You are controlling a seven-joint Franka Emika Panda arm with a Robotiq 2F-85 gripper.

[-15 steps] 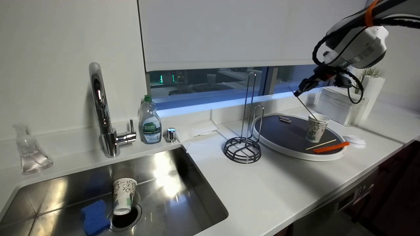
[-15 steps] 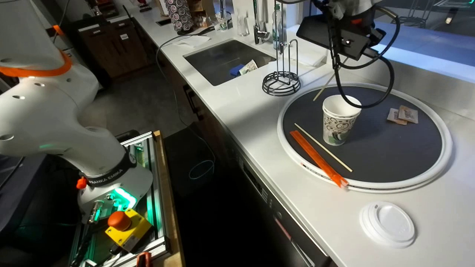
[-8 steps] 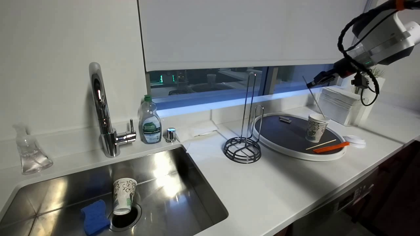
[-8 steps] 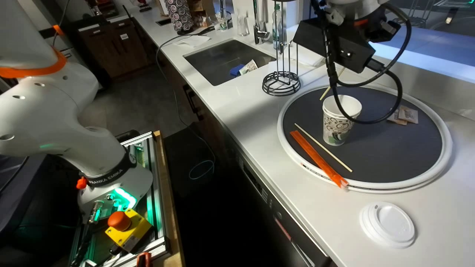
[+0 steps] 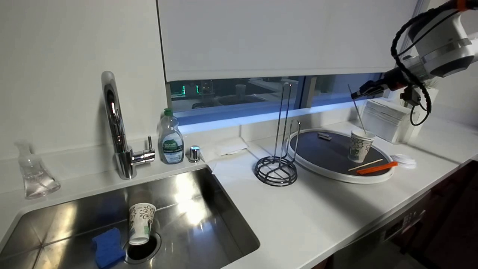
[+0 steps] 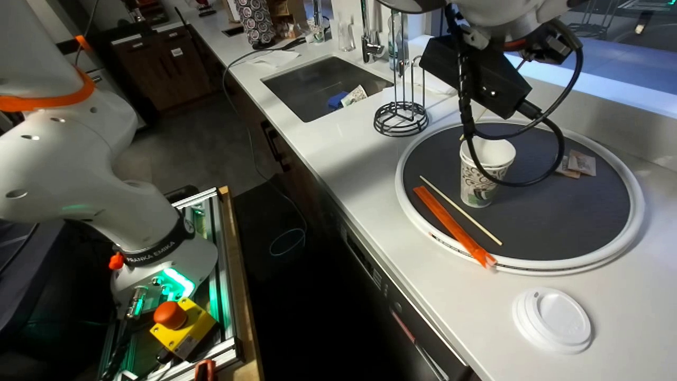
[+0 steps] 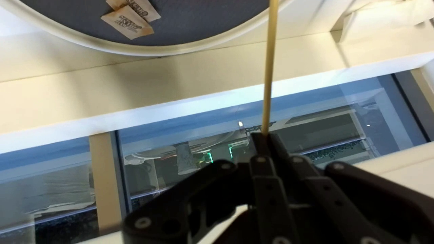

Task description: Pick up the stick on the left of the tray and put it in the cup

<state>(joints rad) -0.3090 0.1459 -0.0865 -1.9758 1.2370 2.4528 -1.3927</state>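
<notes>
My gripper [image 5: 353, 96] is shut on a thin, pale wooden stick [image 5: 359, 114], and they also show in the wrist view, the gripper [image 7: 265, 135] with the stick [image 7: 269, 61] between its fingertips. The stick leans steeply, its lower end by the rim of the cup [image 5: 360, 147]. The cup is a patterned white paper cup, upright on the round dark tray [image 5: 313, 149] with a white rim. In an exterior view the cup [image 6: 478, 185] has the stick's tip just at its far rim edge. I cannot tell whether the tip is inside. The fingertips are hidden in one exterior view.
A second stick [image 6: 460, 209] and an orange strip [image 6: 452, 224] lie on the tray by the cup. Sugar packets [image 6: 582, 163] lie at the back. A wire stand [image 5: 276, 184] stands beside the tray. White lids [image 6: 555, 320] lie on the counter. A window wall runs behind.
My gripper has moved up and to the right in an exterior view, with the stick in it. The stick has become steeper and its lower end has shifted along the cup's rim.
</notes>
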